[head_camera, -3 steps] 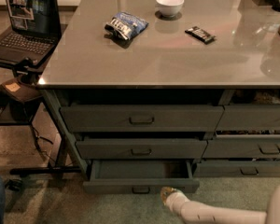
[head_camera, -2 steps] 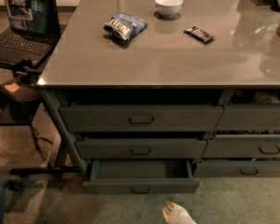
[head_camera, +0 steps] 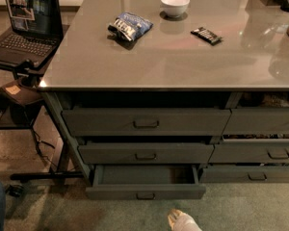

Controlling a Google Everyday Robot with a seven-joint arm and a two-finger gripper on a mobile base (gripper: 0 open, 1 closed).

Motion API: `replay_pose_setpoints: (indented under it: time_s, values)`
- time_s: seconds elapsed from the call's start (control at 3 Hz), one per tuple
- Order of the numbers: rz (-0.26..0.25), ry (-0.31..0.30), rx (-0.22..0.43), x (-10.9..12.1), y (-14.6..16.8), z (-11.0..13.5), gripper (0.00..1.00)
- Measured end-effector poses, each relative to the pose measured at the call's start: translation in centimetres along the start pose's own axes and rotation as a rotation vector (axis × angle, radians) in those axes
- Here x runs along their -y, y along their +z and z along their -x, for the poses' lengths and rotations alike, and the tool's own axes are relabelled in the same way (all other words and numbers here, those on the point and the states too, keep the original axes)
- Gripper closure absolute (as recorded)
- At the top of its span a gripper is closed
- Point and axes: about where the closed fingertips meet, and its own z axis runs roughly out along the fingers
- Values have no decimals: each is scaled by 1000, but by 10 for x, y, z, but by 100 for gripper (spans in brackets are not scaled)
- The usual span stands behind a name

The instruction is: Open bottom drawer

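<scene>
The slim grey bottom drawer (head_camera: 145, 192) stands pulled out, the gripper (head_camera: 176, 219) before it.

The bottom drawer (head_camera: 111, 193), a wide dark grey unit with a slim front panel and a small dark rectangular pull at its centre, stands pulled out from the cabinet, at about 6 o'clock in the frame. Its front juts forward of the two taller drawers stacked above it at 12 o'clock, level and square, exposing a shallow dark interior. The gripper (head_camera: 175, 219), pale and rounded, sits at roughly 5 o'clock from the pull, near the front panel but apart from it.
</scene>
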Motion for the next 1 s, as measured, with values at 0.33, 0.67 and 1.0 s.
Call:
replay_pose_setpoints:
  time_s: [0.33,0.67,1.0]
  values:
    - [0,0,0,0,0,0,35]
    - [0,0,0,0,0,0,12]
    - [0,0,0,0,0,0,0]
